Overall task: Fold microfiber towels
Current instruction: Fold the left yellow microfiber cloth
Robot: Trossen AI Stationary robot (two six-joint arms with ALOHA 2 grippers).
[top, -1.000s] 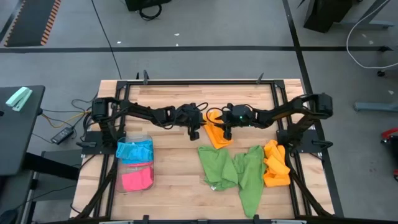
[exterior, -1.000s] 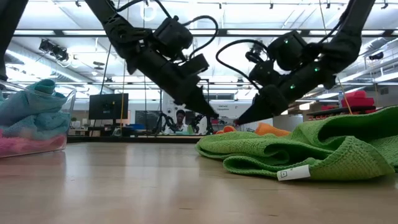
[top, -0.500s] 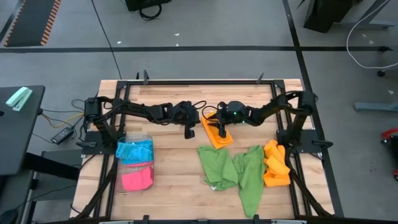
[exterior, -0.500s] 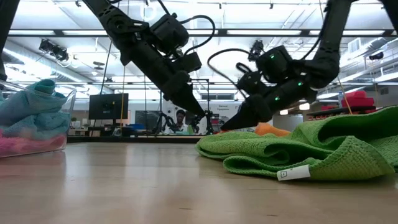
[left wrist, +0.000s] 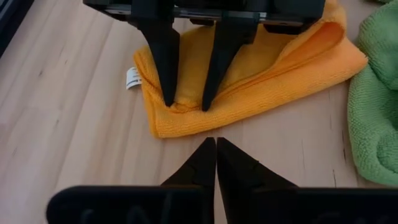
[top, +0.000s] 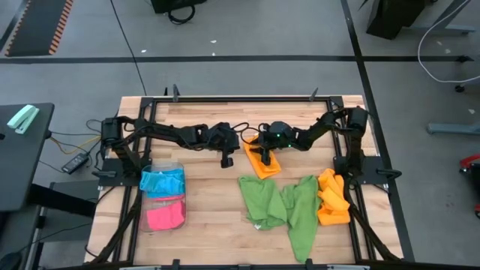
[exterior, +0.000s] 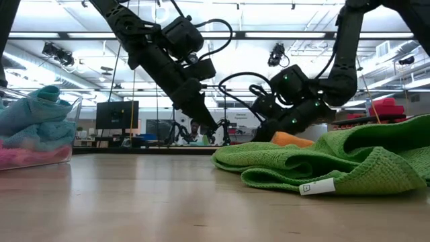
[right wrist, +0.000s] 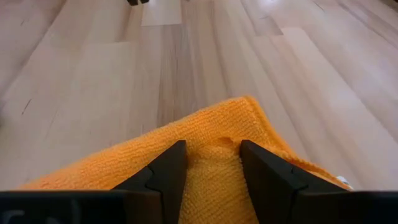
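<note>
Bare wood (top: 202, 169) beside orange towel (top: 262, 160) — roomy

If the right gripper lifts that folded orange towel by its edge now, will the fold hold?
Probably not. The folded orange towel looks soft and limp, so lifted layers would likely droop apart. The right gripper presses only near one edge, and the left gripper is shut and off it.

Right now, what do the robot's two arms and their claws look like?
Both arms are dark, jointed links with black cables looping over the wrists. The left claw ends in two black tapered fingers narrowing to points. The right claw has similar black wedge-shaped fingers, and small green lights glow on its wrist housing.
</note>
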